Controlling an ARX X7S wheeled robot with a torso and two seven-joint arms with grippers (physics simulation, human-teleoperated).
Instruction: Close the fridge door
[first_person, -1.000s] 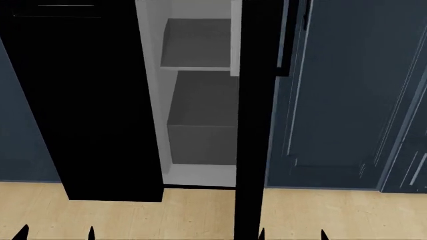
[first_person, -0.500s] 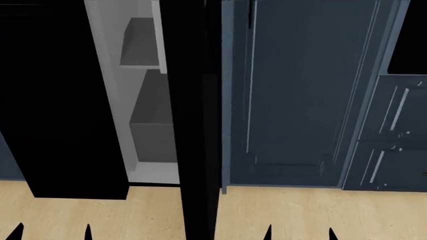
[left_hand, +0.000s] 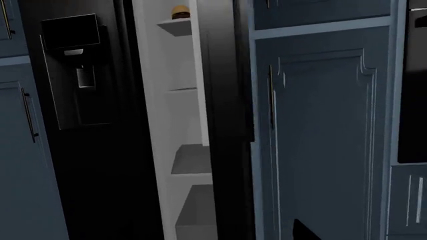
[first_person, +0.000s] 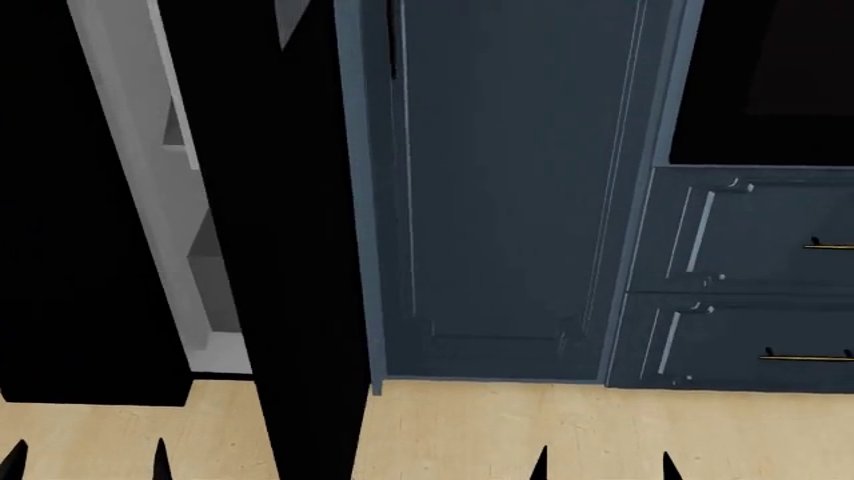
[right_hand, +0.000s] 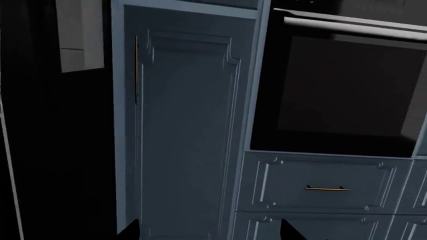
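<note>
Narrow gap beside the ajar fridge door (first_person: 307, 300), tall cabinet (first_person: 507, 200) alongside.

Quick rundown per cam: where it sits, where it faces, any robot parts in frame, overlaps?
Head: on the head, looking forward-down at the floor, fridge door and cabinet door; dark finger tips at the bottom edge.
Left wrist: near the left gripper, facing the open fridge door; one dark tip.
Right wrist: facing the cabinet door and oven; two tips.
All three share that cabinet door.

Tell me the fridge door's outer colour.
Glossy black; the fridge door shows best in the left wrist view.
</note>
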